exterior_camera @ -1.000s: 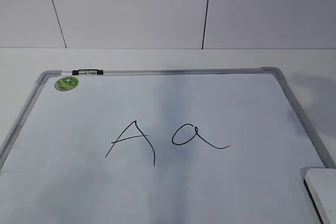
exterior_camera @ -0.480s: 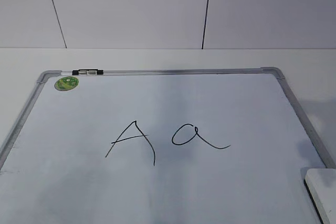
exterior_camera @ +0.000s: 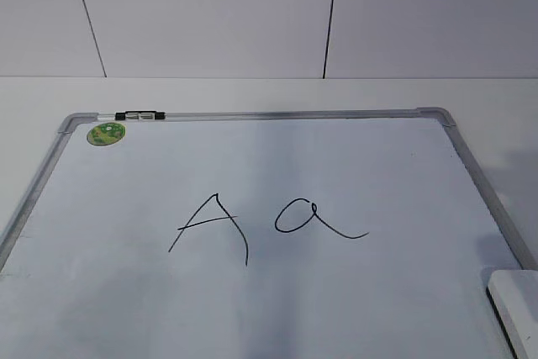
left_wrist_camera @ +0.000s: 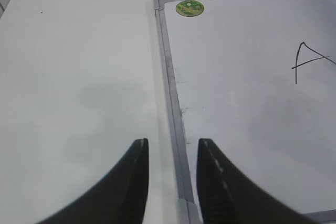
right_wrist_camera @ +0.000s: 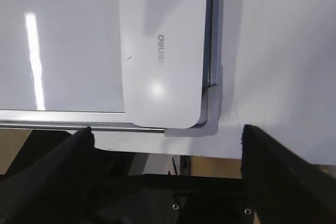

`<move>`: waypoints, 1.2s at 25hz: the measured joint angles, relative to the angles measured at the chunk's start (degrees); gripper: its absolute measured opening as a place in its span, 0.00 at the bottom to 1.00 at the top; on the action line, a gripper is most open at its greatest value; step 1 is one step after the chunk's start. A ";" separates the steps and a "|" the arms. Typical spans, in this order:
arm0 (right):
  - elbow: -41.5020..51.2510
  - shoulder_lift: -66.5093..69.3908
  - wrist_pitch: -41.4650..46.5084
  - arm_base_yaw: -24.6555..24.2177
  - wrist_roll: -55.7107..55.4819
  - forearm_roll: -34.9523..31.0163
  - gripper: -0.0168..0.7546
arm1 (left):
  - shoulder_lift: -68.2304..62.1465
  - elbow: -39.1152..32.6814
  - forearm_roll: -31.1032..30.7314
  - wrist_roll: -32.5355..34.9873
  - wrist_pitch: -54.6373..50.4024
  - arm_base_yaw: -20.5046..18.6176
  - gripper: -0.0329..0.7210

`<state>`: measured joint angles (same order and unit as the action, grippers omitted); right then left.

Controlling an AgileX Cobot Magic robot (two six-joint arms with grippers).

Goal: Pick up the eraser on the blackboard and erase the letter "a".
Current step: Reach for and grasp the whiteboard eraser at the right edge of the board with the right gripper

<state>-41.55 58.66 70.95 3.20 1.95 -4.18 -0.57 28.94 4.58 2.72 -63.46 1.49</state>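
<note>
Right claw (right_wrist_camera: 168,140) agape — smooth oblong eraser (right_wrist_camera: 163,51)

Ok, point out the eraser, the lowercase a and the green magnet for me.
eraser (right_wrist_camera: 163,51), right wrist view, middle of its white top.
lowercase a (exterior_camera: 296,217), exterior view, edge of its oval loop.
green magnet (exterior_camera: 106,133), exterior view, centre of the disc.

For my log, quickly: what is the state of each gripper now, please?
Left gripper: open, holding nothing, over the blackboard's left frame.
Right gripper: open wide, empty, above the eraser.
</note>
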 joint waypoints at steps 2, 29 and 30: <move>0.00 1.64 -0.11 0.00 -0.12 0.13 0.89 | 0.00 0.00 0.00 0.00 0.00 0.00 0.36; 0.00 9.11 -4.53 1.44 0.61 -1.62 0.86 | 0.00 0.00 0.00 0.00 0.00 0.00 0.35; 0.00 9.11 -4.65 2.48 0.61 -1.28 0.86 | 0.00 0.00 0.00 0.00 0.00 0.00 0.35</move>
<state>-41.55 67.78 66.30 5.68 2.56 -5.47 -0.57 28.94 4.58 2.72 -63.46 1.49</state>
